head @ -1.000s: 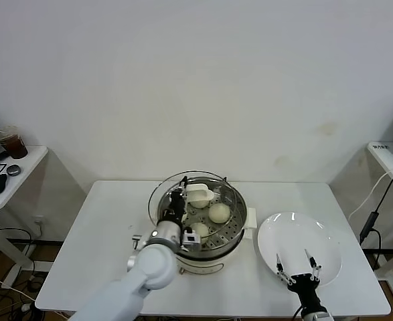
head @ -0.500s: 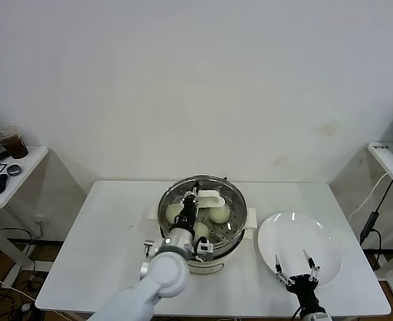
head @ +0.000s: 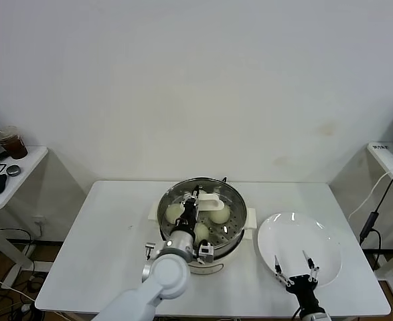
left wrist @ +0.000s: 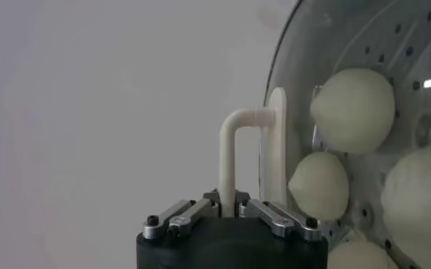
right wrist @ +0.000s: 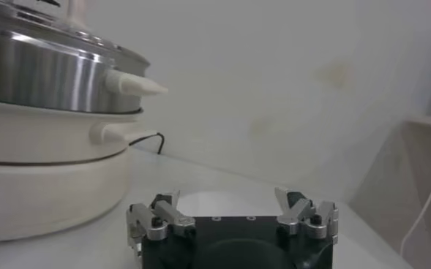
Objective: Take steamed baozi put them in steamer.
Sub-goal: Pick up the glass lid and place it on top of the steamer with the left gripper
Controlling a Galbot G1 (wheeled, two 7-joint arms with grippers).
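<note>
A second ago my left claw (head: 195, 204) held the round glass lid with its white handle (head: 208, 198) tilted up over the steamer; now the lid lies level over the pot, and the claw, clamped shut on that handle, sits above the pot's middle. My right claw (head: 294, 271) has not budged, fingers spread wide and holding nothing, low at the near edge of the flat white plate (head: 317, 237).

The round shiny steel steamer (head: 236, 222), on its cream-white base with side handles, stands mid-tabletop. Inside, on the perforated tray, rest the smooth cream-white steamed baozi (head: 220, 214): three show from the head view under the glass, and the left wrist view catches four pale domes (left wrist: 350, 110) packed close behind the lid's rim. The plate beside the steamer's right handle carries no buns.

The white tabletop (head: 106, 247) lies bare to the left of the pot and along the front edge. The plate sits near the right front corner, just apart from the steamer. A side table (head: 22, 167) at far left holds a cup of dark drink (head: 10, 142).
</note>
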